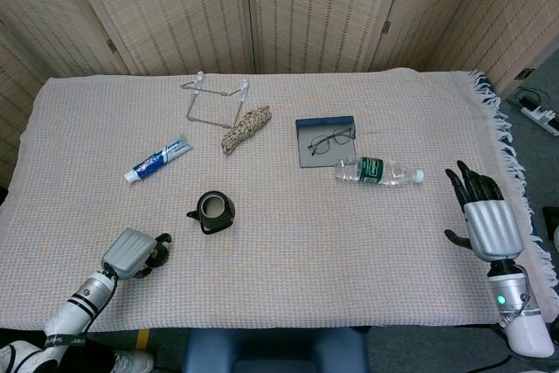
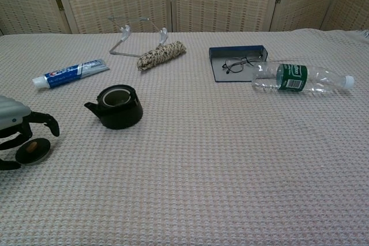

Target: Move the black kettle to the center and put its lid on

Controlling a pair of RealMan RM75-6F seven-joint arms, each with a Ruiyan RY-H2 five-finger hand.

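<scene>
The black kettle point(image 1: 212, 212) point(image 2: 117, 106) stands open-topped on the cloth, left of the table's middle, spout pointing left. Its round black lid point(image 2: 33, 149) point(image 1: 158, 256), with a small brown knob, lies flat on the cloth near the front left. My left hand point(image 1: 131, 253) point(image 2: 11, 128) hovers right at the lid, its fingers point(image 2: 45, 121) arched over it and the thumb below; the lid still rests on the cloth and I see no firm grip. Far to the right, my right hand point(image 1: 489, 220) is held level near the table's edge, fingers spread and empty.
A toothpaste tube point(image 1: 158, 159) lies behind the kettle. Further back are a wire stand point(image 1: 214, 100) and a rope bundle point(image 1: 246, 127). A blue tray with glasses point(image 1: 325, 141) and a lying water bottle point(image 1: 380, 171) occupy the right of centre.
</scene>
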